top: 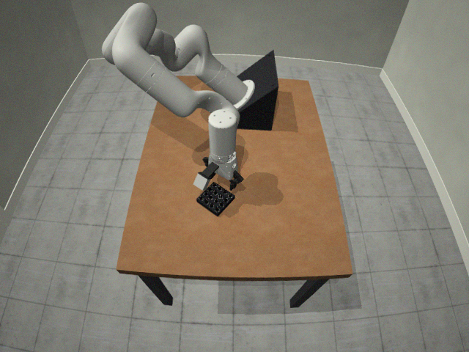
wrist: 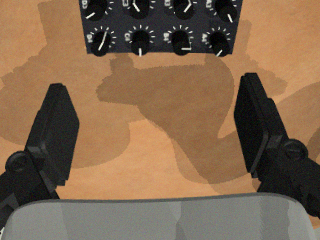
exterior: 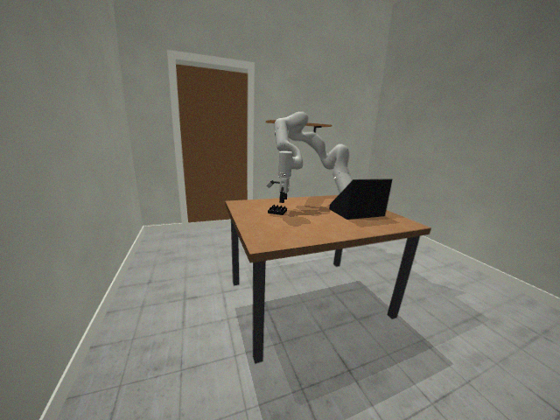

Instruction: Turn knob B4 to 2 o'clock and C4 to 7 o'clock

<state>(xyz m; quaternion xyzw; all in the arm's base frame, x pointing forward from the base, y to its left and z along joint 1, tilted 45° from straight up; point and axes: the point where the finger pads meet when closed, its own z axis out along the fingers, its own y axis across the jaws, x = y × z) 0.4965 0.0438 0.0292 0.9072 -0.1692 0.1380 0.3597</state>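
Closest to the wrist camera, the gripper (top: 221, 176) (exterior: 283, 199) (wrist: 153, 97) has its black fingers spread wide, with nothing between them, one at each side of the wrist view. It hangs pointing down above the table, near the knob box (top: 215, 196) (exterior: 276, 210) (wrist: 160, 31) and apart from it, toward the arm's mount. Beyond the fingers in the wrist view, the box is cut off by the upper edge, so only two lines of knobs show. Along its nearest edge run, left to right, D4 (wrist: 100, 44), C4 (wrist: 140, 44), B4 (wrist: 181, 44) and A4 (wrist: 219, 44). B4's white line points about at its middle mark, 12 o'clock, and C4's at roughly 3 o'clock, so neither is at its target hour. The box rests flat on the brown tabletop (top: 242, 235) (exterior: 294, 234), turned askew to the table's edges, with shadows falling around it. A pale block (top: 201, 180) juts out on a black bracket beside the gripper. Farther back, the white arm (top: 151, 73) (exterior: 289, 136) arches up and over from a black wedge-shaped mount (top: 259, 109) (exterior: 366, 199) on the table. In the exterior view, a brown door (exterior: 214, 144) in a pale frame stands beyond the table.
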